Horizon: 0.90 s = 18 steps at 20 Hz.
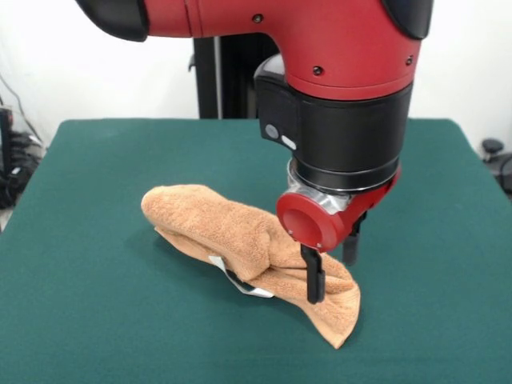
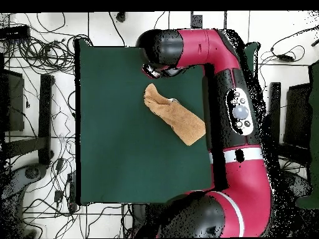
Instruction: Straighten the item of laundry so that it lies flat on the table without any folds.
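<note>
1. Towel (image 1: 240,240) lay bunched in a long, rolled heap mid-table (image 1: 96,320), white tag (image 1: 240,284) poking out underneath; far from flat.
2. Gripper (image 1: 332,268) sat low over the heap's right end, fingers (image 1: 314,276) apart, probably to pinch it.
3. Arm (image 2: 240,112) hung above the towel; cables and equipment lay around on the floor.
</note>
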Available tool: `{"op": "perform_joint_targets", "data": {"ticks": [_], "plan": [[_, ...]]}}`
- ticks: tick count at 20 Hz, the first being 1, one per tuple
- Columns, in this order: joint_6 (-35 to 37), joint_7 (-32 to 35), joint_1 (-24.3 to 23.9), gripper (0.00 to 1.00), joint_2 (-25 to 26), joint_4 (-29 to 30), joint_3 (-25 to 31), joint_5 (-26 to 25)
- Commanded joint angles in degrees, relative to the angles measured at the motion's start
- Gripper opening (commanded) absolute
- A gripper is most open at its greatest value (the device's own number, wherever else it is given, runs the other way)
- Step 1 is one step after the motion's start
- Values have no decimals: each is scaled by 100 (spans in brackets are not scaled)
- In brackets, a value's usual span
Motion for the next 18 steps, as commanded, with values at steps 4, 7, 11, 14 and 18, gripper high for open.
{"op": "perform_joint_targets", "data": {"ticks": [4,7,11,14,18], "plan": [[120,-1612,-44,100,111,325,151,-44],[-43,-1599,-66,100,166,413,149,-81],[-167,-1415,-60,100,276,562,79,-108],[-271,-1465,-72,100,368,565,74,-158],[-344,-1513,-80,100,474,562,93,-170]]}}
